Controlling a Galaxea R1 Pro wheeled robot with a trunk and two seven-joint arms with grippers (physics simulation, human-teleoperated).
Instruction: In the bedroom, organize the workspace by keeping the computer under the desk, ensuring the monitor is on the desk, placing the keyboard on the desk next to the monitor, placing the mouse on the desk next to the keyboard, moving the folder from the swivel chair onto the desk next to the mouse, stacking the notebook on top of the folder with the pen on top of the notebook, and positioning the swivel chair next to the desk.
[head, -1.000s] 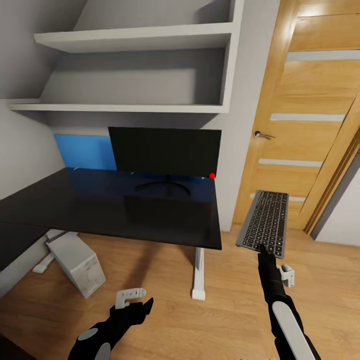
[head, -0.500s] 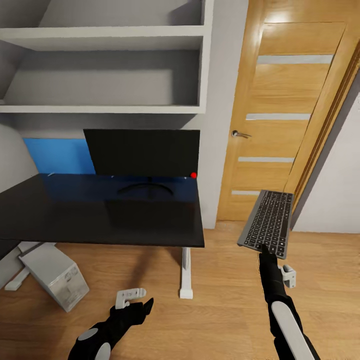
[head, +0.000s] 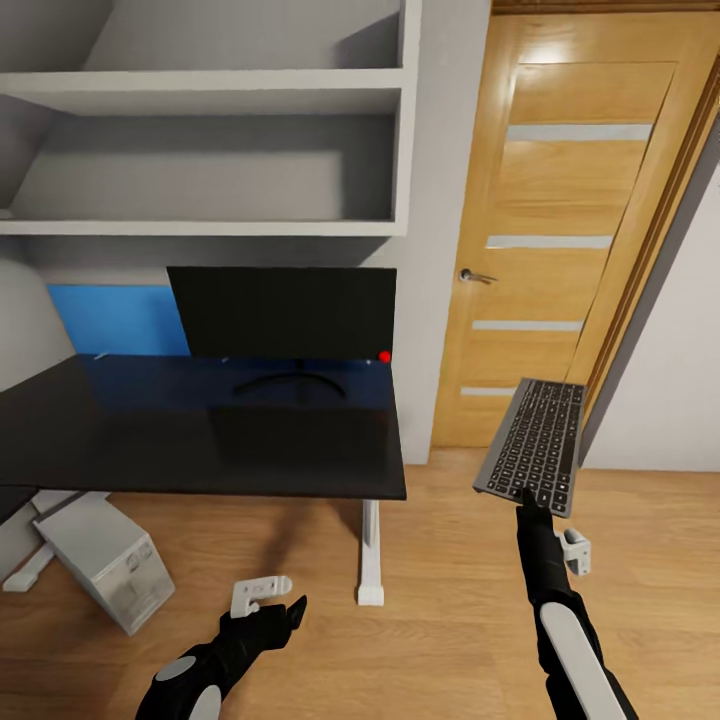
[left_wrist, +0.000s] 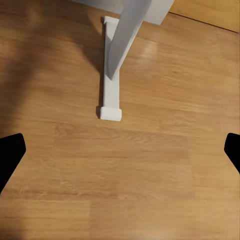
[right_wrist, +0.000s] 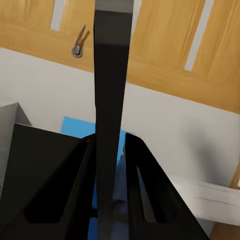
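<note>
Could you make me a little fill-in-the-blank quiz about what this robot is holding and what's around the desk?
1. The right gripper holds the ____ by one short edge.
2. The monitor stands on the black ____.
3. The grey computer sits on the ____ beneath the desk's edge.
4. The left gripper is ____, holding nothing.

Missing words: keyboard; desk; floor; open

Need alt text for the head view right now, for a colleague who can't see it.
The right gripper holds the keyboard in the air, right of the desk, where the monitor stands. The computer sits on the floor under the desk; the left gripper hangs low.
</note>
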